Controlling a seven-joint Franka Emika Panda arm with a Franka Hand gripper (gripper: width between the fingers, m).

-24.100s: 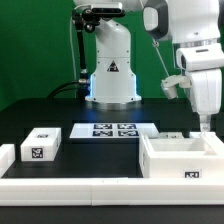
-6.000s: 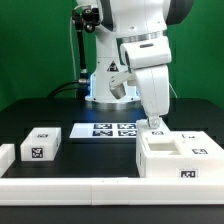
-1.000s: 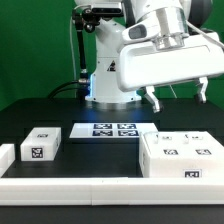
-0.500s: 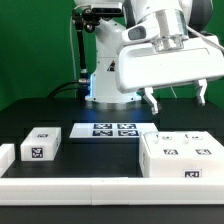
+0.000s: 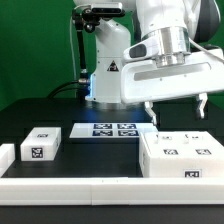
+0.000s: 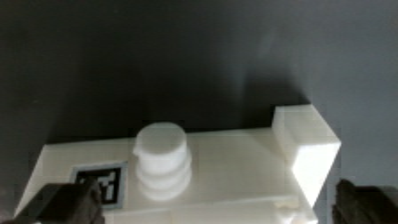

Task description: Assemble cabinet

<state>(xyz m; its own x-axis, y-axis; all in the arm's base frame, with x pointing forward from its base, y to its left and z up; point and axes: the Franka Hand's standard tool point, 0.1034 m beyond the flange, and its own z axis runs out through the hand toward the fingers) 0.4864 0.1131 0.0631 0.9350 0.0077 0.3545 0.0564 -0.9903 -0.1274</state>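
The cabinet (image 5: 183, 156) is a white boxy unit with several small tags on its top and one on its front, standing at the exterior view's right by the front rail. My gripper (image 5: 178, 108) hangs just above it, jaws spread wide and empty, one finger (image 5: 150, 112) by its far-left corner and the other over its right side. In the wrist view the cabinet (image 6: 231, 170) fills the picture between the two dark fingers (image 6: 64, 204), with a round white knob (image 6: 164, 155) and a tag (image 6: 98, 186) on it. My gripper (image 6: 214, 206) touches nothing.
A small white tagged block (image 5: 40, 145) lies at the exterior view's left, with another white piece (image 5: 5, 157) at the far left edge. The marker board (image 5: 112, 130) lies behind. A low white rail (image 5: 70, 186) runs along the front. The robot base (image 5: 110, 75) stands at the back.
My gripper has come up a little, still open. The cabinet's open top is now closed by tagged panels; the other parts have not moved.
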